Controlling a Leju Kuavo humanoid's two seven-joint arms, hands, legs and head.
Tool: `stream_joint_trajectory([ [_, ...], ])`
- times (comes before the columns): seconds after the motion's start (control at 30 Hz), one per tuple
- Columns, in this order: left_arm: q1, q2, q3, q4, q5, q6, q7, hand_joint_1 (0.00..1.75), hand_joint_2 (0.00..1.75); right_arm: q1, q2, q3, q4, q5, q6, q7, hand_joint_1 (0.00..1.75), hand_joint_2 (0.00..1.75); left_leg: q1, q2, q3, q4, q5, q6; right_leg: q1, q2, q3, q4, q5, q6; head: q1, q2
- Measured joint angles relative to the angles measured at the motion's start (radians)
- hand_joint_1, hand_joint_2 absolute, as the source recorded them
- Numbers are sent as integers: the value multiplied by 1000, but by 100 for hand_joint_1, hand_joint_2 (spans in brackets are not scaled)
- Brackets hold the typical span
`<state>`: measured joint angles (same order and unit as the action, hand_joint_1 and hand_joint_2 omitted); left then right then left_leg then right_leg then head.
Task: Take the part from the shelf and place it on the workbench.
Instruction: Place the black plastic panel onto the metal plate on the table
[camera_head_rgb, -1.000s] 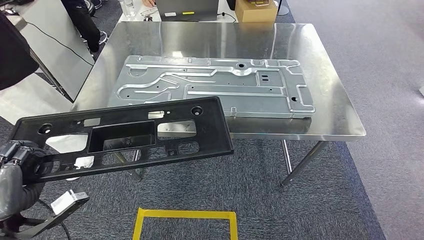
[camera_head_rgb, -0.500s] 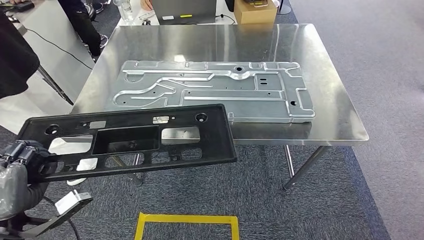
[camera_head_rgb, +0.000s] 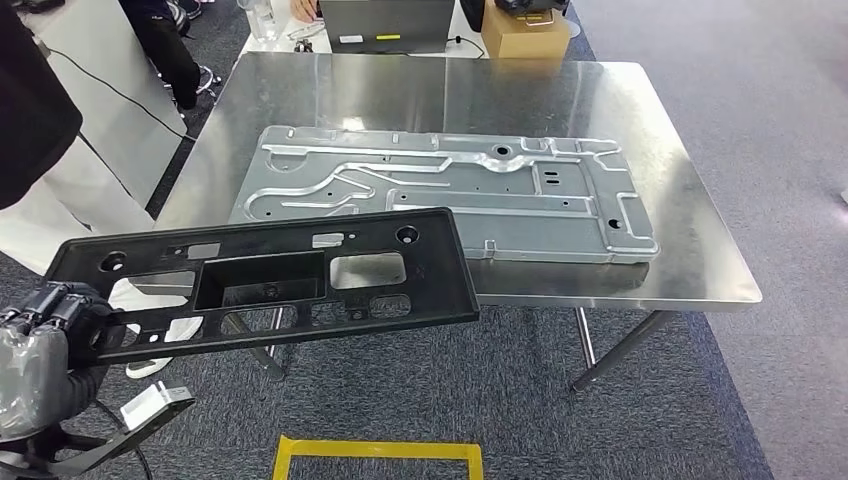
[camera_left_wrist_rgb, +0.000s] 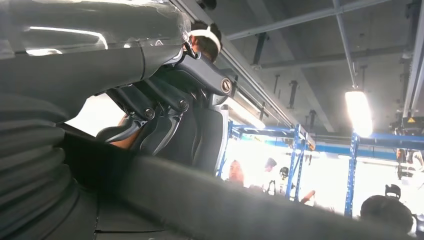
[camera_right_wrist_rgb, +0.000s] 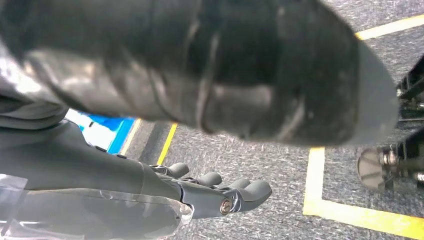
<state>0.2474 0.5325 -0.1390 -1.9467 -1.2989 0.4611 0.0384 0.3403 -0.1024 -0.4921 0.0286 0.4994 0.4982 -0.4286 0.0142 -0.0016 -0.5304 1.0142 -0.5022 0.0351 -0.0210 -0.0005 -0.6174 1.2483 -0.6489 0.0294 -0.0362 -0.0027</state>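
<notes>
Carrying step under way: black plastic part (camera_head_rgb: 270, 280) gripped at its near end by the left hand (camera_head_rgb: 50, 320), held level over carpet, far end overlapping the steel tabletop (camera_head_rgb: 690, 230) edge. Right hand (camera_right_wrist_rgb: 220, 192) hanging empty, fingers apart. Next, by judgement: lowering flat beside the metal panel (camera_head_rgb: 450, 190).

Left hand (camera_head_rgb: 50, 325) clamped; right hand (camera_right_wrist_rgb: 220, 192) loosely spread.

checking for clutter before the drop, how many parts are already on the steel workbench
1: a stamped metal panel lying flat mid-workbench. The black plastic part is off the bench, held at one end by the left hand.
</notes>
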Motion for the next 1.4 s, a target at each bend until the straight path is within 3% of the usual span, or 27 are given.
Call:
stream_joint_trajectory([
  [0.03, 0, -2, -3, 0, -1, 0, 0, 175, 175, 2, 0, 0, 0, 0, 0, 0, 0, 0, -4, 0, 5, 0, -4, 4, 2, 0, -36, 52, -8, -2, 0, 0],
  [0.07, 1, -3, -6, 0, -2, 0, 0, 175, 175, 3, 0, 0, 0, 0, 0, -1, 0, 0, -8, 0, 10, 0, -10, 6, 5, 0, -55, 68, 5, -6, 0, 0],
  [0.1, 1, -4, -9, 0, -2, 0, 0, 175, 175, 5, 0, 0, 0, 0, 0, -1, 0, 0, -13, -1, 19, 0, -15, 7, 8, 0, -54, 44, 39, -13, 0, 0],
  [0.17, 1, -6, -12, 0, -3, 0, 0, 175, 175, 9, 0, 0, 0, 0, 0, -1, 0, 0, -19, -3, 39, -1, -30, 8, 19, 1, -10, -79, 127, -37, 0, 0],
  [0.2, 1, -8, -13, 0, -3, 0, 0, 175, 175, 11, 0, 0, 0, 0, 0, -1, 0, 0, -22, -4, 46, -1, -37, 6, 25, 1, 14, -138, 153, -48, 0, 0],
  [0.27, -1, -11, -16, 0, -3, 1, 0, 175, 175, 13, 0, 0, 0, -1, 0, -1, 0, 0, -22, -5, 52, -3, -46, 0, 32, 0, 35, -187, 160, -62, 0, 0],
  [0.37, -3, -13, -24, 0, -11, 2, -1, 175, 175, 16, 2, 0, 0, -2, -1, -1, 0, 0, -21, -4, 60, -5, -55, -14, 27, 0, 50, -214, 159, -64, 0, 0],
  [0.43, -9, -15, -33, 0, -18, 1, -1, 175, 175, 18, 3, 0, 0, -3, 0, -1, 0, 0, -19, -3, 35, 56, -87, -26, 16, -2, 69, -236, 161, -66, -1, 0],
  [0.53, -22, -21, -54, 0, -25, -3, -1, 175, 175, 17, 4, 0, 0, -3, 0, -1, 0, 0, -4, -2, -77, 238, -149, -46, 12, -4, 86, -241, 149, -67, -2, 0],
  [0.57, -25, -24, -63, 1, -26, -6, -1, 175, 175, 17, 4, 1, 0, -3, 1, -1, 0, 0, 2, -2, -103, 264, -140, -52, 10, -4, 94, -241, 142, -64, -2, 0],
  [0.6, -29, -26, -72, 3, -27, -8, -1, 175, 175, 17, 4, 1, 0, -3, 1, -1, 0, 0, 7, -2, -111, 255, -111, -59, 7, -3, 103, -241, 135, -61, -2, 0],
  [0.67, -38, -31, -86, 6, -29, -12, -2, 175, 175, 17, 4, 1, 0, -3, 3, -1, 0, 0, 18, 0, -78, 144, -18, -70, 0, -1, 125, -240, 118, -50, -2, 0],
  [0.7, -43, -33, -92, 8, -29, -13, -2, 175, 175, 17, 2, 2, 0, -3, 3, -1, 0, 0, 18, 1, -56, 86, 11, -73, -1, 0, 134, -238, 109, -42, -2, 0],
  [0.77, -52, -38, -100, 10, -28, -14, -1, 175, 175, 15, 0, 2, 0, -3, 3, -1, 0, 0, 15, 1, -29, 24, 23, -65, 0, 1, 142, -236, 97, -26, -1, 0],
  [0.9, -57, -43, -111, 11, -30, -14, -1, 175, 175, 12, 0, 3, 0, -3, 3, -1, 0, 0, 10, -3, -21, 13, 11, -29, -2, 0, 142, -221, 80, -6, 0, 0],
  [0.97, -62, -45, -115, 11, -31, -15, -2, 175, 175, 12, 0, 3, 0, -3, 3, -1, 0, 0, 10, -2, -13, 8, 6, -14, -3, 0, 92, -123, 35, -2, 0, 0],
  [1.03, -73, -49, -124, 12, -30, -19, -2, 175, 175, 11, 0, 4, 0, -3, 3, 0, 0, 0, 5, -1, -6, 8, -3, -5, -1, 1, 4, 16, -11, -1, 0, 0],
  [1.07, -80, -52, -132, 13, -31, -23, -3, 175, 175, 12, 0, 4, 0, -3, 4, 0, 0, 0, 3, -1, -1, 8, -8, -3, 0, 1, -29, 58, -10, -2, 0, 0],
  [1.1, -86, -55, -140, 14, -31, -27, -3, 175, 175, 12, 0, 4, 0, -3, 4, 0, 0, 0, 0, -2, 7, 8, -15, -2, 1, 1, -46, 63, 12, -5, 0, 0],
  [1.17, -98, -60, -157, 14, -33, -33, -3, 175, 175, 12, 0, 5, 0, -3, 4, 1, 0, 0, -3, -4, 30, 8, -31, -2, 6, 1, -27, -32, 104, -17, 0, 0],
  [1.23, -112, -64, -175, 14, -35, -37, -3, 175, 175, 11, -2, 7, 0, -3, 5, 3, 0, 0, -7, -6, 49, 7, -47, -7, 15, 1, 13, -143, 161, -32, 0, 0],
  [1.33, -135, -72, -205, 15, -35, -42, -3, 175, 175, 9, -3, 9, 0, -4, 5, 6, 0, 0, -7, -8, 58, -2, -59, -22, 22, -1, 32, -191, 157, -41, 0, 0],
  [1.4, -149, -77, -226, 14, -37, -49, -1, 175, 175, 8, -2, 9, 0, -4, 5, 7, 0, 0, -6, -6, 66, 1, -68, -32, 15, -1, 49, -209, 155, -45, 0, 0],
])
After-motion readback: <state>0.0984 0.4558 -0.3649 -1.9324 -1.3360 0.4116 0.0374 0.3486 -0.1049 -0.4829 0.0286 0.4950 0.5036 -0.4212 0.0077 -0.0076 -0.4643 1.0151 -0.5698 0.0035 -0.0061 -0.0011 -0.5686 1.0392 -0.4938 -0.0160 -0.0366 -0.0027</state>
